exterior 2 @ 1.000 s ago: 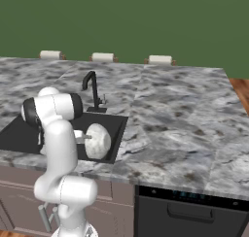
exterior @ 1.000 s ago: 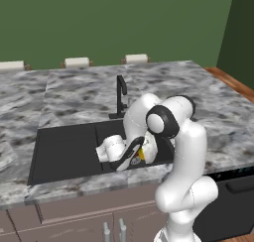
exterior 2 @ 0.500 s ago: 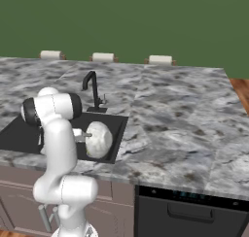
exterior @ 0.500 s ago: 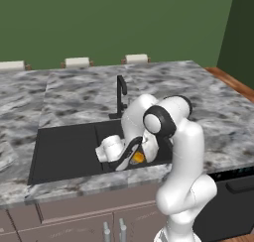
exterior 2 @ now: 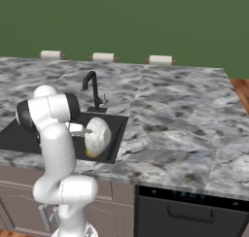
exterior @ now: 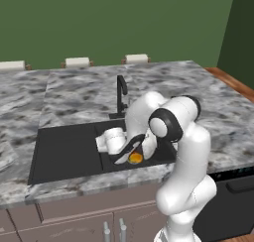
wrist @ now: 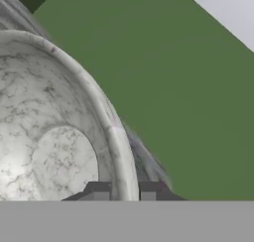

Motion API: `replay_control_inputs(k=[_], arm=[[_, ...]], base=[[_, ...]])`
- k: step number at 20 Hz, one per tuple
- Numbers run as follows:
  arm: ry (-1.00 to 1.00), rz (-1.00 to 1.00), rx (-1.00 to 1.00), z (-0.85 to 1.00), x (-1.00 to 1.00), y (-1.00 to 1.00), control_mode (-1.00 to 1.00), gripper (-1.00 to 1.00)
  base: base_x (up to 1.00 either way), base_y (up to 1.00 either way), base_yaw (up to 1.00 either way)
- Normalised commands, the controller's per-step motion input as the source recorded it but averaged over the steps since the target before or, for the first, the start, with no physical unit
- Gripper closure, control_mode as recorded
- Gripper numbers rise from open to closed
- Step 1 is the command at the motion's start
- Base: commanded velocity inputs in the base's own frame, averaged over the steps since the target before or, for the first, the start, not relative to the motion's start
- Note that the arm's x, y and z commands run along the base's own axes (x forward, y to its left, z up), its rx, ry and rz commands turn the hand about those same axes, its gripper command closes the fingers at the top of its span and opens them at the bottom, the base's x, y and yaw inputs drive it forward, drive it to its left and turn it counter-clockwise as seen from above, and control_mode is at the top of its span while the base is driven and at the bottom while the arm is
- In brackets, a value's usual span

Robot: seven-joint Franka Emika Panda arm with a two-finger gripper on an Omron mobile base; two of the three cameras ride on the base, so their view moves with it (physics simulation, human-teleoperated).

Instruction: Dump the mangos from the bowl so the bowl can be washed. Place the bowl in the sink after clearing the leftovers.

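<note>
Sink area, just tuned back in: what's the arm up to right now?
The white arm's gripper has its jaws shut on the rim of the shallow round white-grey bowl, holding it tipped on edge over the right-hand part of the matte black sink. The hand view shows the bowl's inside with no fruit in it. One small orange-yellow mango lies in the basin just beneath the tilted bowl. The second mango cannot be made out.
</note>
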Motion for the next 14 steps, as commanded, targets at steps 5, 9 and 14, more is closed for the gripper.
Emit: replay_control_inputs(k=[5, 9, 14], arm=[[0.0, 0.0, 0.31, 0.16, -0.04, 0.13, -1.0, 1.0], [0.0, 0.0, 0.32, 0.0, -0.03, 0.28, -1.0, 1.0], [0.0, 0.0, 0.42, -0.18, 0.0, 0.02, -1.0, 1.0]], base=[[0.0, 0.0, 0.0], [0.0, 0.0, 0.0], [0.0, 0.0, 0.0]])
